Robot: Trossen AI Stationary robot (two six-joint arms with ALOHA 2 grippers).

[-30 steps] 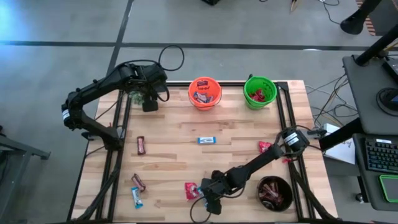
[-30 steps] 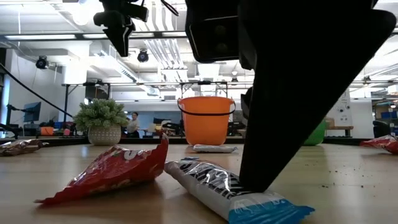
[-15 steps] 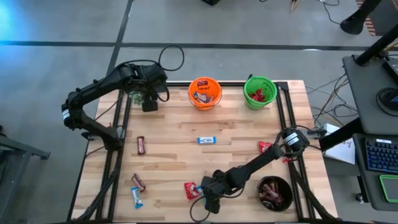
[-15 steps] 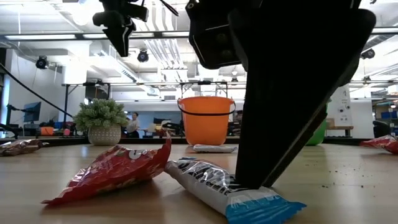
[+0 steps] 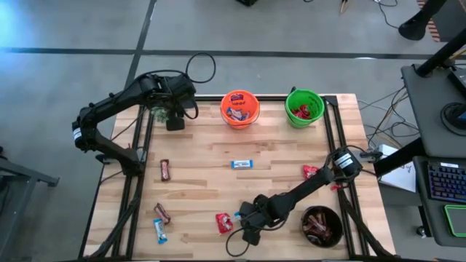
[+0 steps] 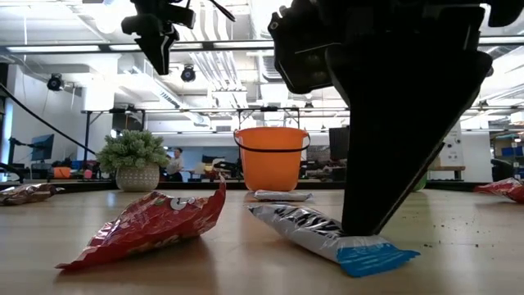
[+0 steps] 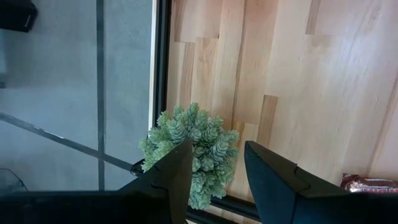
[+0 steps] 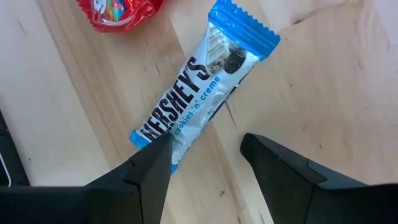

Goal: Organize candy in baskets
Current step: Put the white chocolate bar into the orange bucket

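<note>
My right gripper (image 8: pixel 205 158) hangs open over the blue-white bar (image 8: pixel 196 93), mid-frame. It's light, with a slick, crinkly wrapper; I'd pinch across its middle, not the fin.

Table (image 5: pixel 277 156) layout, high view, clock directions from table centre: two pails at 12, one (image 5: pixel 239 108) just left of the other (image 5: pixel 303 107), each with candy inside. Plant (image 5: pixel 161 114) at 10, on the table's corner, left gripper (image 5: pixel 175 122) over it. Lone bar (image 5: pixel 242 164) at centre. Bar (image 5: pixel 165 169) at 9. Two bars (image 5: pixel 160 220) at 7, side by side. Packet (image 5: pixel 223 223) at 6; a bar (image 8: pixel 201 98) lies just right of it, right gripper (image 5: pixel 247 234) down at that bar's near end, jaws apart. Bowl (image 5: pixel 321 225) at 5, candy inside. Packet (image 5: pixel 310 172) at 3.
</note>
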